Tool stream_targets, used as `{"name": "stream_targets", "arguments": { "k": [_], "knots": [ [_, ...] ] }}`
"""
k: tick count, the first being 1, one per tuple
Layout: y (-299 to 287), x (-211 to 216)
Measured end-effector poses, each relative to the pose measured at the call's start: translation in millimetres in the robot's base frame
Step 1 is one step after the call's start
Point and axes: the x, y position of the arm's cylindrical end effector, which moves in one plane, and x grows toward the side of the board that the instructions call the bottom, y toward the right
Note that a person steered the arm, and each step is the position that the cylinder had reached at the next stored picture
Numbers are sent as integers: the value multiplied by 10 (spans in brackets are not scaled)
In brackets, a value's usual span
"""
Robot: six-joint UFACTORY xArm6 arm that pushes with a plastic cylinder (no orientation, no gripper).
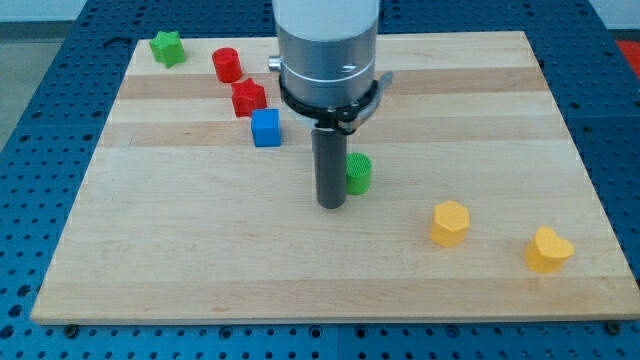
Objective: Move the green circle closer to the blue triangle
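My tip touching green circle, board centre.
Tip sits on the circle's left side; a bare rod, no fingers, holding nothing. Blue cube up-left by red blocks; blue triangle not visible.

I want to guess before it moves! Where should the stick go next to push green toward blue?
Probably round the green circle to its lower right. My tip sits left of it, on the side facing the blue block at upper left, so pushing from here would likely drive them apart.
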Motion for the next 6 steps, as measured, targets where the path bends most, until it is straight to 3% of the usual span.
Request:
{"name": "stream_targets", "arguments": {
  "k": [4,6],
  "knots": [
    [197,178],
    [-61,-249]
  ]
}}
